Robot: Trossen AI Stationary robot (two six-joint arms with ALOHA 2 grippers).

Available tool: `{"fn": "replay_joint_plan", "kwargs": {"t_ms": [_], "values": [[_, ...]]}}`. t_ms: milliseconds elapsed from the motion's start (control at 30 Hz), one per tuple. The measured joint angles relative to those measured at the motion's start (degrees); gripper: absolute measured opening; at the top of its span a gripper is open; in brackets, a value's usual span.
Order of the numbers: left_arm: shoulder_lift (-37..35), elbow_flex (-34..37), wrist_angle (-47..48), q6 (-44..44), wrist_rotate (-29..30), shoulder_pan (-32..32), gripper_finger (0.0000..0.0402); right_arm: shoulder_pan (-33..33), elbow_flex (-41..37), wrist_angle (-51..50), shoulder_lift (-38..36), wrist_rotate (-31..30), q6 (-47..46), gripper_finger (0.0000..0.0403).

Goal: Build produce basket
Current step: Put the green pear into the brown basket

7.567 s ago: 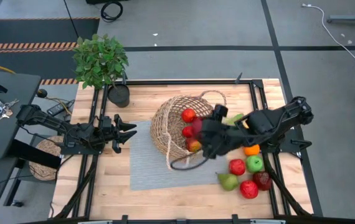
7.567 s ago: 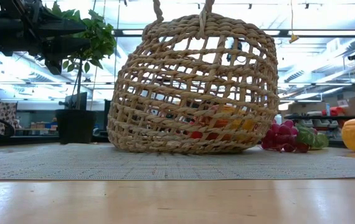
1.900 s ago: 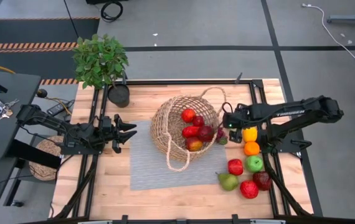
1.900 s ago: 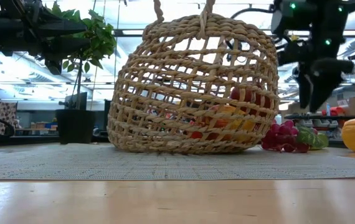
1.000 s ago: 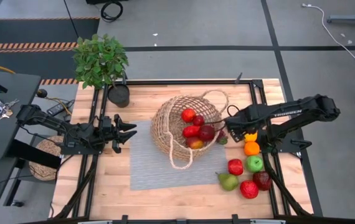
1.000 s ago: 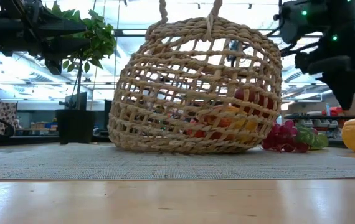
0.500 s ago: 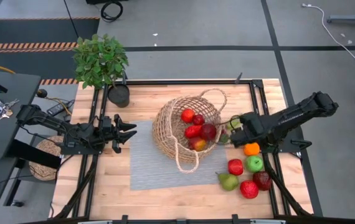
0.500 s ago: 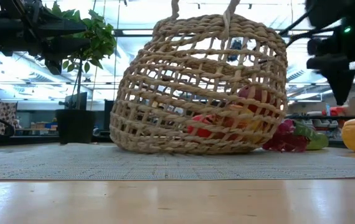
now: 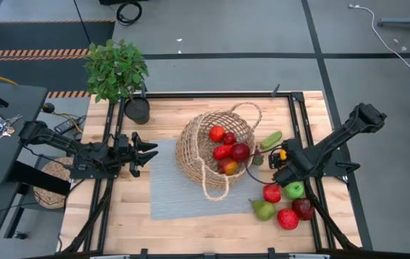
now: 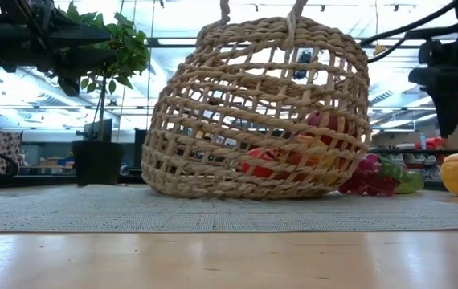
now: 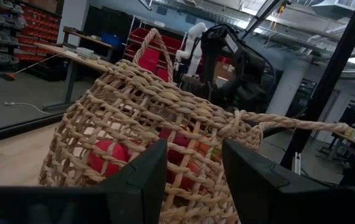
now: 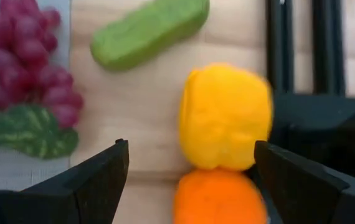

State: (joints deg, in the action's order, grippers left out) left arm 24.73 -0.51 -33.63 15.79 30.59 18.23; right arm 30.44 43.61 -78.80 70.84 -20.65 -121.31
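Right gripper (image 12: 187, 168): we see it spread wide, empty — above the yellow pepper (image 12: 226, 116).
Left gripper (image 9: 144, 149): open, beside the basket (image 9: 194, 147).
Basket: tilted — apples inside.

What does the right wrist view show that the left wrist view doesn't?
Only the right wrist view shows loose produce on the table: a yellow pepper between the open right hand, an orange touching it, a cucumber and grapes with a leaf. Only the left wrist view shows the basket with red fruit inside, seen past the open left hand, with the other arm beyond it. Both show wooden tabletop.
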Motion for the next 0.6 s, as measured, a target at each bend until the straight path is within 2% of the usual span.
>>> {"fn": "replay_joint_plan", "kwargs": {"t_ms": [267,467,600], "values": [[0.00,0.00,0.00,0.02,0.00,-0.01,0.0160,0.02,0.40,-2.85,8.89,1.54,-2.68,0.0349],[-0.02,0.00,-0.02,0.00,0.00,-0.01,0.0160,-0.29,0.40,0.97,15.89,2.69,-1.25,0.0349],[-0.01,0.00,-0.02,0.01,0.00,-0.01,0.0160,-0.52,0.40,7.39,16.78,0.84,2.69,0.0349]]}}
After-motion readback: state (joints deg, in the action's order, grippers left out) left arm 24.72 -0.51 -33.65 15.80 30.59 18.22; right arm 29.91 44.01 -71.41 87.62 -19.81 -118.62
